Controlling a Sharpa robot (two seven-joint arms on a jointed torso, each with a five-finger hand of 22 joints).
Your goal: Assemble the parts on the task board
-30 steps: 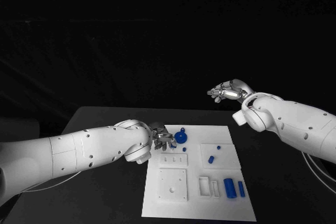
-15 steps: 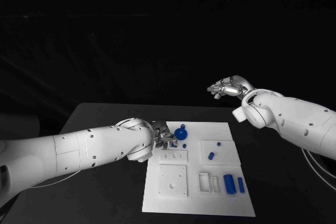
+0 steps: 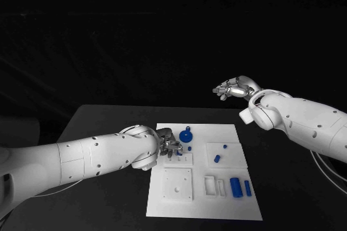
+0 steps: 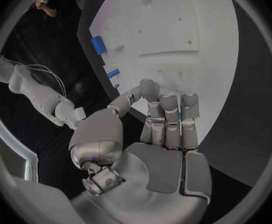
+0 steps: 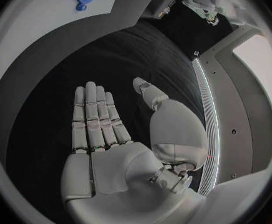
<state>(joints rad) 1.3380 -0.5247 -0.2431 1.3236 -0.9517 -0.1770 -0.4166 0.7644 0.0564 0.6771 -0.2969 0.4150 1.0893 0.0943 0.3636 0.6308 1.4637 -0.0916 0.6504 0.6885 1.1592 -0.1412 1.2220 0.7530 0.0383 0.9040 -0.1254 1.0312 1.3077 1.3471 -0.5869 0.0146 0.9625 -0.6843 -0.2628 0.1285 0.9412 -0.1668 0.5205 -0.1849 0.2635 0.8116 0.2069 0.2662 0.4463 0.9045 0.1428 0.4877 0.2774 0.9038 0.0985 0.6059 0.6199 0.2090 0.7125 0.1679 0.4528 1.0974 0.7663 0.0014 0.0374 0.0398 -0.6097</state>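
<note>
Left hand [image 3: 168, 146] low over the task board's [image 3: 224, 211] far-left part, fingers curled together just beside the round blue part [image 3: 186, 137]; whether it pinches anything I cannot tell. Right hand [image 3: 232, 90] raised well clear beyond the board's far right corner, open, empty. Parts look small, rigid, light plastic, likely slick; take the round one by its rim, with open room rightward and toward the far edge.

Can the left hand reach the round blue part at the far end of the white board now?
Probably yes. The left hand sits over the task board, beside the round blue part, and nothing lies between them.
</note>
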